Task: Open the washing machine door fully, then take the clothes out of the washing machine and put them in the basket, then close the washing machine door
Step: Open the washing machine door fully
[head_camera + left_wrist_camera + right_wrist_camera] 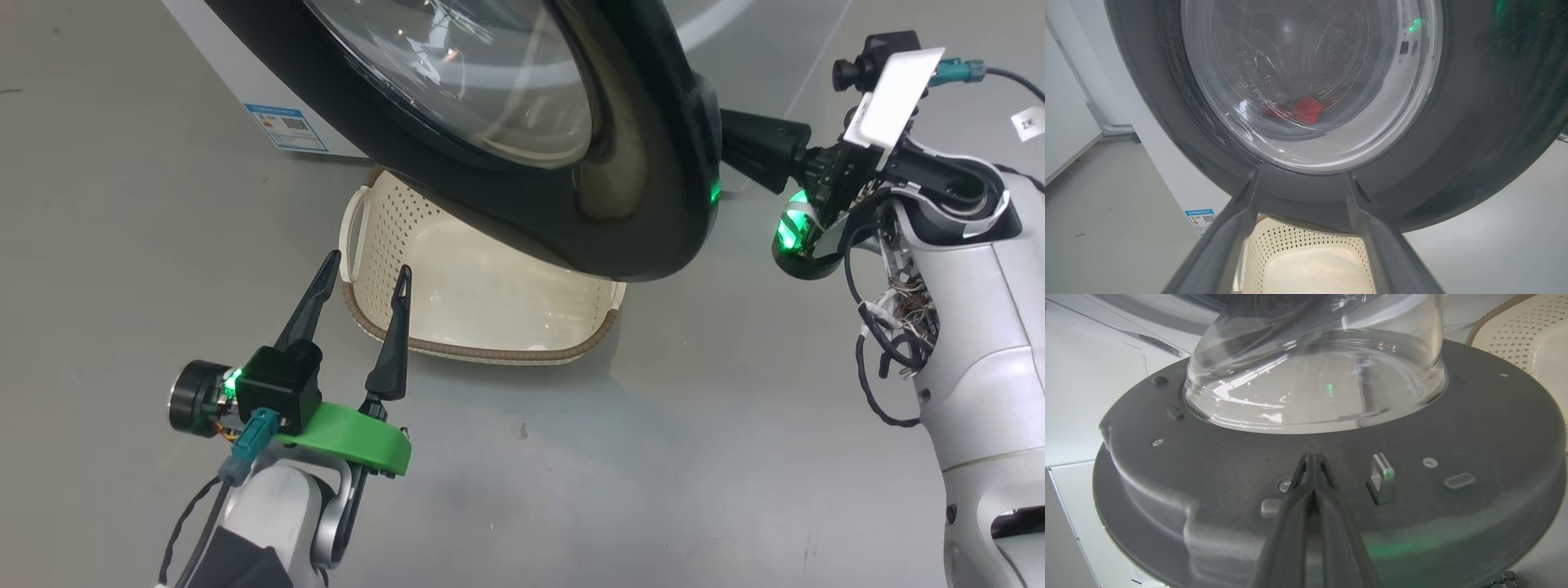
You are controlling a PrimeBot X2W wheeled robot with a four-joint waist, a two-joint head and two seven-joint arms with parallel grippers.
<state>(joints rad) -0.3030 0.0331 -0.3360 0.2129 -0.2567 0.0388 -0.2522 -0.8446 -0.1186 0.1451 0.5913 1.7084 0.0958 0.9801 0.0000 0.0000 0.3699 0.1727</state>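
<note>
Standing swung out from the white front-loading washing machine, the large round washing machine door, with its glossy black rim and bulging clear glass window, overhangs the cream perforated plastic basket with the brown woven-look rim. The basket sits on the grey floor directly in front of the machine. Left gripper: the two long dark fingers are spread wide and hold nothing; it hovers near the basket's left end, below the door. In the left wrist view the bright red clothes are visible through the glass, lying low inside the perforated steel drum. Right gripper: the fingers are pressed together with nothing between them; the tips are at the dark grey inner face of the door, just beside the base of the glass bowl and near the metal latch tongue. Contact between tips and door cannot be confirmed. In the head view this gripper reaches behind the door's right edge. A small blue label is fixed to the machine's lower front corner.
</note>
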